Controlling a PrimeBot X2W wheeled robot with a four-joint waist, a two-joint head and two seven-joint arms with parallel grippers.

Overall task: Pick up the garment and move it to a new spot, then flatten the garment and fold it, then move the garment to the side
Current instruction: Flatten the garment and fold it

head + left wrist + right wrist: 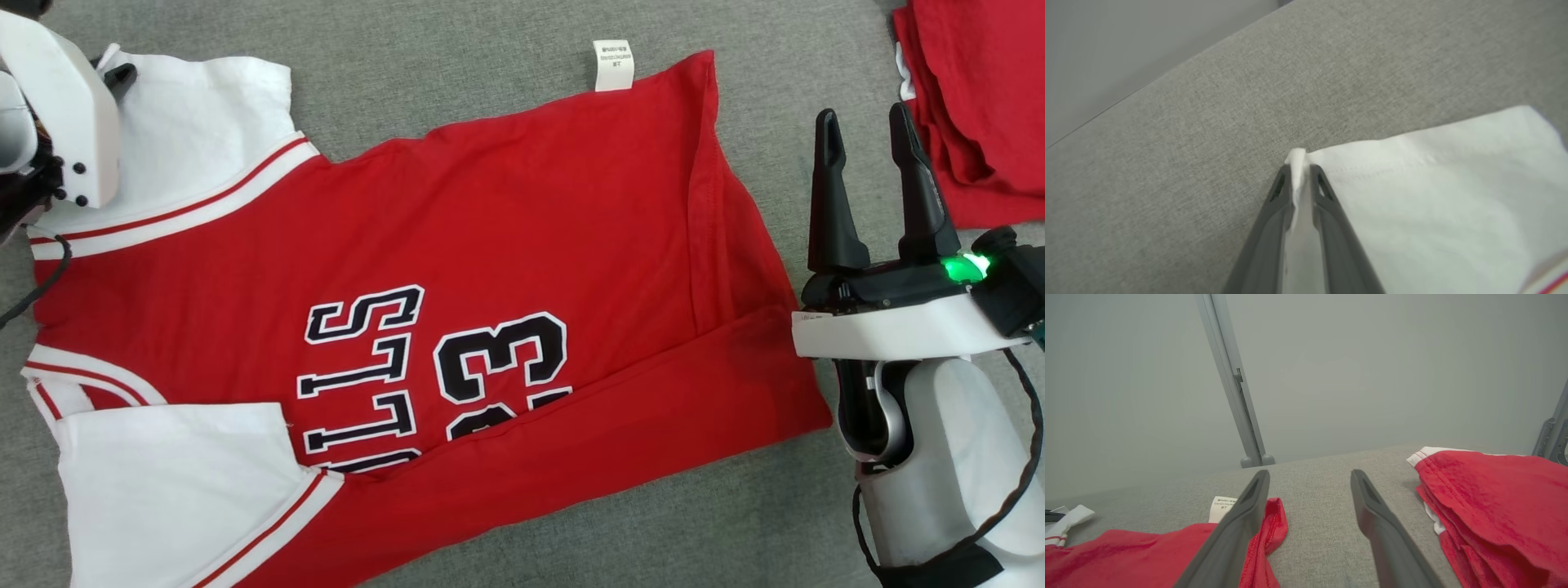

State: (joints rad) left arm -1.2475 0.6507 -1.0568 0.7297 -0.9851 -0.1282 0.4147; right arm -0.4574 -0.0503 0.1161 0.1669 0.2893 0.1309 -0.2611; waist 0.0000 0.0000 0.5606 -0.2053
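Observation:
The garment [506,245] is a red jersey with white sleeves and black lettering, spread across the grey cloth surface, its long near edge folded over. My left gripper [121,75] is at the far left corner. In the left wrist view, the left gripper [1297,169] is closing on the corner of a white sleeve [1433,204], and a pinch of cloth sticks up between the fingertips. My right gripper [863,114] stands open just right of the jersey's hem, holding nothing. The right gripper [1309,475] points over bare surface, with the garment's hem [1265,526] beside its left finger.
A pile of red garments [980,98] lies at the far right corner, also seen as the pile [1494,506] to the right of my right fingers. A white label [614,65] sticks out from the jersey's far edge. A grey post [1233,384] stands behind the surface.

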